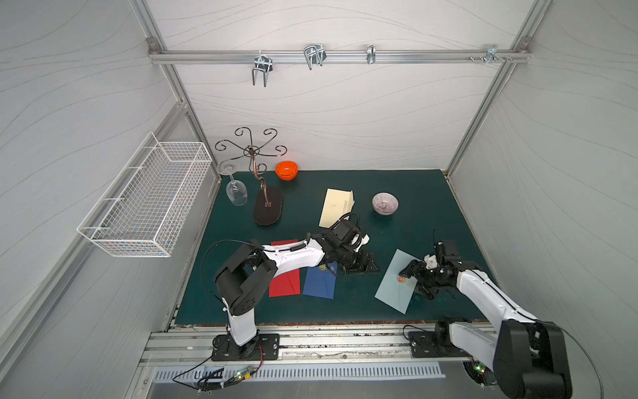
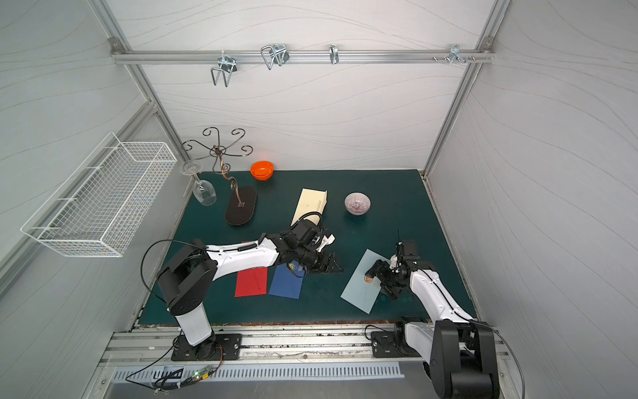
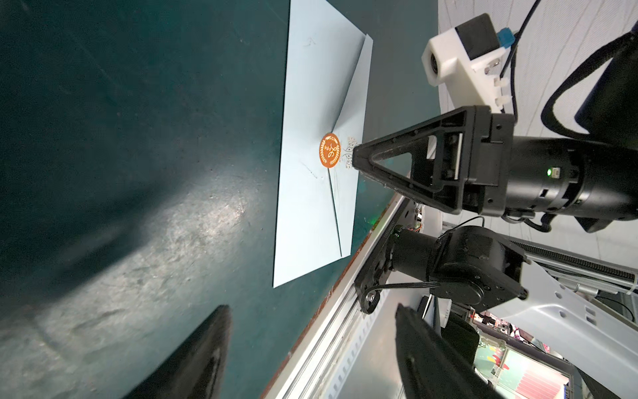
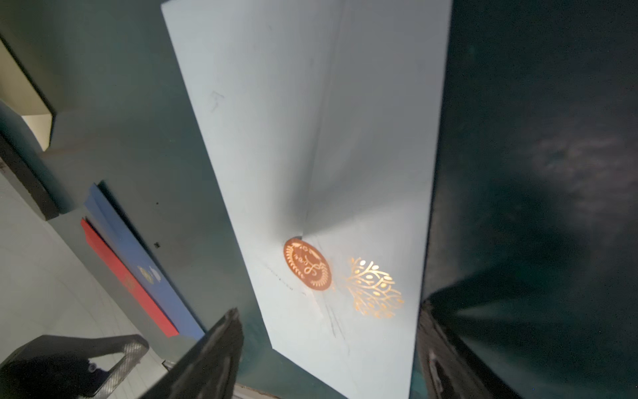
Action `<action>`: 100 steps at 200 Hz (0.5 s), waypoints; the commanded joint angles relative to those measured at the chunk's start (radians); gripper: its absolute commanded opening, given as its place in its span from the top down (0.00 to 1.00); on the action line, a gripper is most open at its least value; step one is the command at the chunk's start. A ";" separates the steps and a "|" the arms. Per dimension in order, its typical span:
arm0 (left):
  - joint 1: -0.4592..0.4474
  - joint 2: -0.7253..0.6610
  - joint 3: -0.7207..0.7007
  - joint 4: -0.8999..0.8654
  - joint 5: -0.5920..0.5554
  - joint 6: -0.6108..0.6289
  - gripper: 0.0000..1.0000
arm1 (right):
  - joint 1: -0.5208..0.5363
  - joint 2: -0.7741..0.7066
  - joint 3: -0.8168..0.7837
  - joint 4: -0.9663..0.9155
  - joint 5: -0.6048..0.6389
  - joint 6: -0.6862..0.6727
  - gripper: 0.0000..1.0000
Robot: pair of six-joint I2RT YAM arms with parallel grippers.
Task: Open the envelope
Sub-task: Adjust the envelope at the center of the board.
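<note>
Closest to the lens in the right wrist view: right jaws, spread wide and empty, dark fingers framing the pale blue envelope from either long side. Lies flat on the green bench, on the right arm side and near the front edge, flap folded down and held shut at its tip by a round orange seal, gold leaf print just beside it. Judged as the approach to the flap, not yet a grip; fingertip contact with the paper: cannot tell

To do it well: come in low and shallow, slide one fingertip under the flap's slanted edge close to the seal, pinch the flap layer alone, then peel up and back toward the fold, freeing the seal without tearing paper. Thin and light, so likely to slide or lift whole; worth bringing the left jaws, also spread and empty over bare bench between the dark blue envelope and the pale one, down onto the body to pin it

Farther out, well apart: red envelope, cream envelope, patterned bowl
</note>
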 commanded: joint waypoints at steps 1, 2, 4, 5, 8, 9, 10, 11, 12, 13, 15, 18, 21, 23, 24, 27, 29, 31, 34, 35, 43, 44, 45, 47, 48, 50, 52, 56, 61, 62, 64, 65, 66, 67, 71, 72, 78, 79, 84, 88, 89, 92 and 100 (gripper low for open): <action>-0.001 0.008 0.022 0.012 -0.013 0.014 0.23 | 0.006 0.055 -0.017 0.098 -0.105 -0.057 0.20; 0.000 0.008 0.021 0.012 -0.014 0.013 0.23 | 0.007 0.055 -0.017 0.102 -0.109 -0.057 0.20; 0.002 0.008 0.020 0.012 -0.016 0.012 0.23 | 0.008 0.058 -0.017 0.109 -0.116 -0.060 0.19; 0.002 0.008 0.020 0.013 -0.018 0.011 0.23 | 0.007 0.059 -0.017 0.113 -0.120 -0.062 0.20; 0.003 0.009 0.019 0.012 -0.020 0.011 0.23 | 0.010 0.063 -0.018 0.124 -0.128 -0.066 0.20; 0.004 0.009 0.017 0.011 -0.021 0.011 0.23 | 0.011 0.064 -0.018 0.128 -0.130 -0.067 0.20; 0.005 0.009 0.017 0.011 -0.021 0.011 0.24 | 0.013 0.065 -0.019 0.130 -0.133 -0.069 0.20; 0.006 0.009 0.015 0.013 -0.022 0.010 0.24 | 0.014 0.066 -0.019 0.134 -0.136 -0.070 0.20; 0.006 0.009 0.015 0.013 -0.023 0.009 0.24 | 0.015 0.067 -0.019 0.137 -0.137 -0.071 0.19; 0.007 0.009 0.014 0.014 -0.023 0.008 0.24 | 0.016 0.068 -0.019 0.140 -0.138 -0.071 0.19; 0.008 0.009 0.013 0.014 -0.024 0.008 0.24 | 0.019 0.070 -0.018 0.146 -0.142 -0.073 0.19; 0.010 0.008 0.010 0.014 -0.027 0.006 0.24 | 0.024 0.074 -0.017 0.154 -0.147 -0.075 0.19; 0.012 0.006 0.008 0.016 -0.029 0.003 0.24 | 0.028 0.078 -0.016 0.162 -0.152 -0.078 0.19; 0.014 0.006 0.007 0.017 -0.031 0.002 0.24 | 0.031 0.080 -0.015 0.167 -0.156 -0.079 0.19; 0.015 0.007 0.005 0.018 -0.032 0.002 0.24 | 0.033 0.082 -0.014 0.170 -0.158 -0.080 0.19; 0.016 0.005 0.002 0.021 -0.034 -0.001 0.24 | 0.037 0.086 -0.013 0.179 -0.166 -0.082 0.19; 0.018 0.004 -0.001 0.021 -0.036 -0.002 0.24 | 0.040 0.090 -0.012 0.185 -0.171 -0.084 0.19; 0.020 0.003 -0.004 0.023 -0.038 -0.003 0.24 | 0.044 0.092 -0.011 0.193 -0.180 -0.085 0.19; 0.022 0.001 -0.007 0.025 -0.041 -0.006 0.24 | 0.050 0.097 -0.010 0.203 -0.190 -0.086 0.19; 0.023 0.001 -0.008 0.026 -0.041 -0.007 0.24 | 0.052 0.099 -0.010 0.205 -0.193 -0.086 0.19; 0.030 -0.003 -0.017 0.031 -0.047 -0.014 0.24 | 0.069 0.116 -0.002 0.223 -0.211 -0.083 0.19; 0.031 -0.003 -0.018 0.032 -0.047 -0.015 0.24 | 0.073 0.117 -0.001 0.225 -0.212 -0.082 0.19; 0.032 -0.004 -0.018 0.033 -0.048 -0.015 0.24 | 0.075 0.119 -0.001 0.227 -0.213 -0.081 0.19; 0.034 -0.004 -0.022 0.034 -0.049 -0.017 0.24 | 0.080 0.122 0.001 0.231 -0.215 -0.081 0.19; 0.035 -0.004 -0.024 0.036 -0.049 -0.019 0.24 | 0.082 0.124 0.002 0.233 -0.215 -0.081 0.19; 0.037 -0.006 -0.026 0.039 -0.049 -0.022 0.24 | 0.087 0.126 0.004 0.236 -0.215 -0.080 0.19; 0.039 -0.005 -0.029 0.042 -0.049 -0.024 0.24 | 0.093 0.128 0.005 0.239 -0.215 -0.081 0.19; 0.042 -0.008 -0.035 0.050 -0.048 -0.027 0.25 | 0.103 0.135 0.011 0.243 -0.211 -0.082 0.19; 0.046 -0.009 -0.041 0.058 -0.045 -0.029 0.24 | 0.110 0.142 0.018 0.240 -0.199 -0.082 0.19; 0.046 -0.009 -0.043 0.058 -0.044 -0.030 0.25 | 0.111 0.144 0.020 0.240 -0.195 -0.083 0.19; 0.047 -0.009 -0.045 0.060 -0.043 -0.030 0.25 | 0.113 0.146 0.022 0.237 -0.188 -0.083 0.19; 0.049 -0.009 -0.045 0.061 -0.042 -0.031 0.25 | 0.113 0.146 0.023 0.234 -0.186 -0.083 0.19; 0.049 -0.010 -0.045 0.063 -0.042 -0.032 0.25 | 0.113 0.147 0.024 0.232 -0.181 -0.082 0.19; 0.050 -0.009 -0.046 0.064 -0.041 -0.032 0.25 | 0.114 0.149 0.025 0.230 -0.178 -0.081 0.19; 0.052 -0.009 -0.047 0.065 -0.039 -0.032 0.25 | 0.114 0.152 0.029 0.223 -0.163 -0.080 0.19; 0.052 -0.009 -0.047 0.066 -0.038 -0.031 0.25 | 0.114 0.152 0.030 0.220 -0.159 -0.080 0.19; 0.056 -0.009 -0.048 0.065 -0.034 -0.028 0.25 | 0.112 0.153 0.035 0.210 -0.137 -0.077 0.20; 0.055 -0.010 -0.048 0.065 -0.033 -0.028 0.25 | 0.112 0.153 0.035 0.208 -0.134 -0.078 0.20; 0.058 -0.010 -0.046 0.064 -0.029 -0.023 0.25 | 0.112 0.150 0.036 0.202 -0.121 -0.075 0.20; 0.058 -0.008 -0.043 0.063 -0.026 -0.019 0.25 | 0.111 0.147 0.038 0.197 -0.110 -0.073 0.20; 0.058 -0.009 -0.043 0.062 -0.025 -0.017 0.25 | 0.111 0.146 0.037 0.196 -0.108 -0.072 0.20; 0.059 -0.008 -0.042 0.062 -0.024 -0.015 0.25 | 0.111 0.142 0.038 0.193 -0.100 -0.069 0.20; 0.062 -0.004 -0.035 0.056 -0.022 -0.003 0.25 | 0.109 0.129 0.036 0.181 -0.074 -0.055 0.20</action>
